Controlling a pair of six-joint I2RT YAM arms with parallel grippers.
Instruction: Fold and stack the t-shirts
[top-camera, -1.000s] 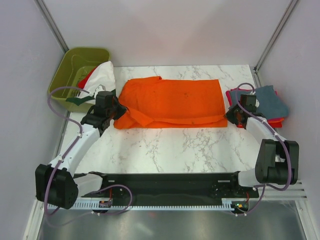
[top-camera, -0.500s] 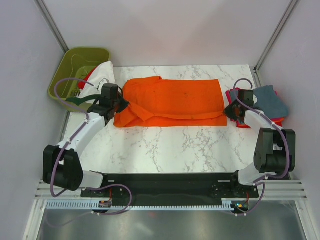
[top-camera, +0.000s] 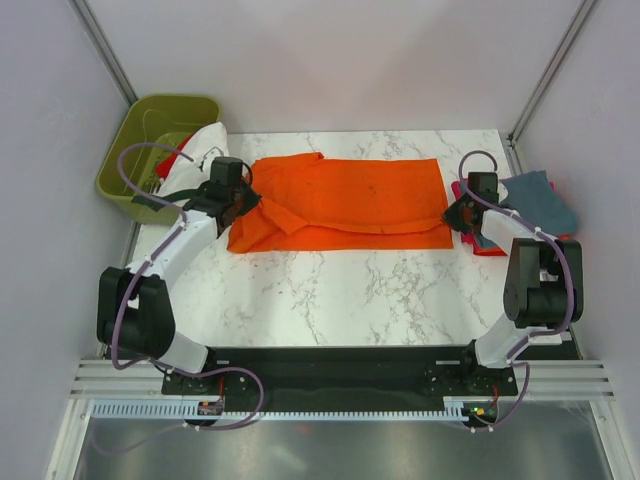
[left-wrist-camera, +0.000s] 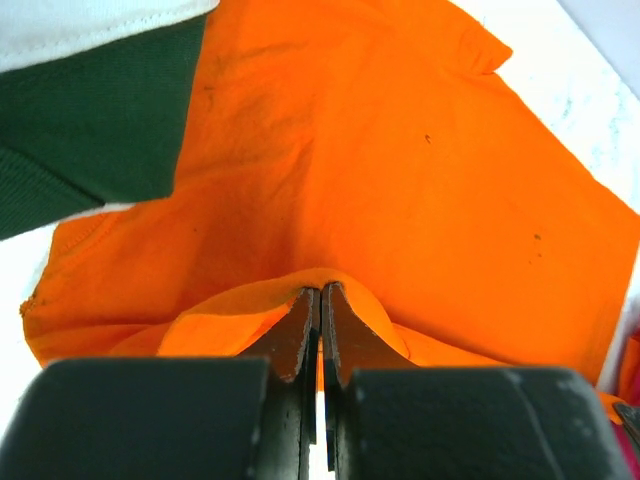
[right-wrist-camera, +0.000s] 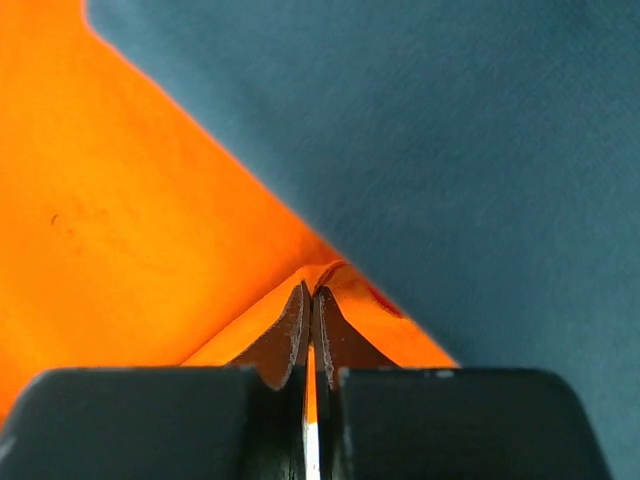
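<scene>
Orange t-shirt mid-fold, pinched at both ends.
Left gripper and right gripper clamped on its edge; next move probably releases it.

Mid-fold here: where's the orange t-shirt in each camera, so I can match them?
Top external: orange t-shirt spread across the centre.
Left wrist: fills most of the frame.
Right wrist: left half.
Shared landmark: blue-grey shirt right of it, top and right wrist.
</scene>
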